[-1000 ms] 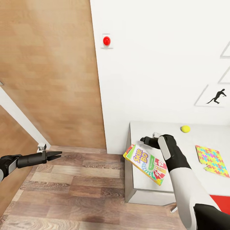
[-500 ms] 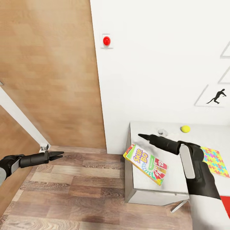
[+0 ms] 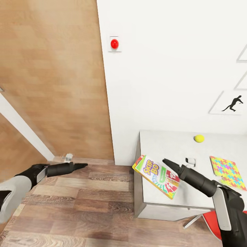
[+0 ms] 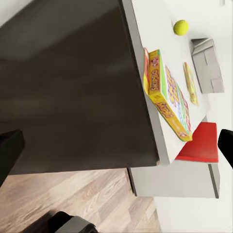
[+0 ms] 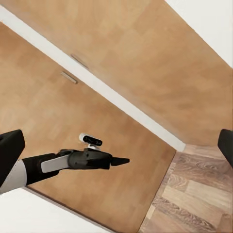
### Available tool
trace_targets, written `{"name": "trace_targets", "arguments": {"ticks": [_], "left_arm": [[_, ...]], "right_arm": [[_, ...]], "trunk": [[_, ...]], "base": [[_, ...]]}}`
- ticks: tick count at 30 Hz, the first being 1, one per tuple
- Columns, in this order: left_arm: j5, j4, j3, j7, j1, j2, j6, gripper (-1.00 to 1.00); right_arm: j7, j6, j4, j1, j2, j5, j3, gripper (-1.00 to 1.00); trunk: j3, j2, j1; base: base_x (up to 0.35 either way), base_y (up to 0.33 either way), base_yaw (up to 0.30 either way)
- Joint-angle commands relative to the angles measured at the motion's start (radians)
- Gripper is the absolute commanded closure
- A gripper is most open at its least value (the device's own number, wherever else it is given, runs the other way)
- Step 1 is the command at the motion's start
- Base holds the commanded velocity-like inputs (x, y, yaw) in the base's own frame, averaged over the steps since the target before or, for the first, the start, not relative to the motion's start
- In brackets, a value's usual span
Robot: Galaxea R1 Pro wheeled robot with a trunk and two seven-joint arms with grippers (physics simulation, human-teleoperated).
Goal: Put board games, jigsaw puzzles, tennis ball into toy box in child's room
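The yellow and green Skip-Bo board game [image 3: 156, 175] lies flat on the table [image 3: 161, 140], one corner jutting past the table's left edge. My right gripper [image 3: 165, 161] hovers just above the box, open and holding nothing. Further back sits the tennis ball [image 3: 199, 138], and a jigsaw puzzle [image 3: 227, 171] lies at the right. My left gripper [image 3: 83, 166] hangs open over the floor, left of the table. In the left wrist view the box [image 4: 166, 95] shows edge-on, beyond it the ball [image 4: 181, 27] and the grey toy box [image 4: 208, 66].
A wooden door [image 3: 51, 79] and a white wall with a red button [image 3: 114, 43] stand behind. A red chair [image 3: 210, 221] sits at the table's near side. Wood floor [image 3: 75, 206] spreads to the left of the table's dark side [image 4: 73, 92].
My right arm has dropped and pulled back, its gripper now over the Skip-Bo box's right edge. My left gripper has moved right, closer to the table. The box has not moved.
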Motion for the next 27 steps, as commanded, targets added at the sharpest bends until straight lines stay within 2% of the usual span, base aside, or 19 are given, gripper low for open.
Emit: {"name": "trace_targets", "arguments": {"ticks": [1,3,5,8,15,27], "left_arm": [[0.009,-0.004,-0.007,0.017,-0.001,-0.015,0.012,-1.00],[0.009,-0.016,-0.007,0.075,-0.001,-0.048,0.015,-1.00],[0.009,-0.023,-0.006,0.118,-0.001,-0.069,0.015,-1.00],[0.010,-0.029,-0.006,0.151,-0.001,-0.086,0.014,-1.00],[0.011,-0.031,-0.005,0.171,-0.001,-0.096,0.016,-1.00],[0.010,-0.032,-0.007,0.176,-0.001,-0.105,0.017,-1.00]], "right_arm": [[0.006,0.002,-0.001,0.002,0.000,-0.003,-0.005,-1.00],[0.016,-0.006,-0.001,0.006,0.000,-0.004,-0.022,-1.00],[0.022,-0.010,-0.002,0.009,0.001,-0.003,-0.035,-1.00],[0.026,-0.013,-0.002,0.010,0.001,-0.004,-0.045,-1.00],[0.028,-0.014,-0.002,0.011,0.001,-0.003,-0.052,-1.00],[0.027,-0.015,-0.002,0.011,0.001,-0.003,-0.054,-1.00]], "trunk": [[-0.002,-0.002,0.001],[-0.001,-0.002,0.001],[-0.001,-0.002,0.001],[0.002,-0.002,0.001],[0.007,-0.002,0.001],[0.009,-0.002,0.001]], "base": [[0.000,0.000,0.000],[0.000,0.000,-0.018],[0.000,0.000,-0.084],[0.000,0.000,-0.159],[0.015,-0.041,-0.169],[0.047,-0.153,-0.020]]}}
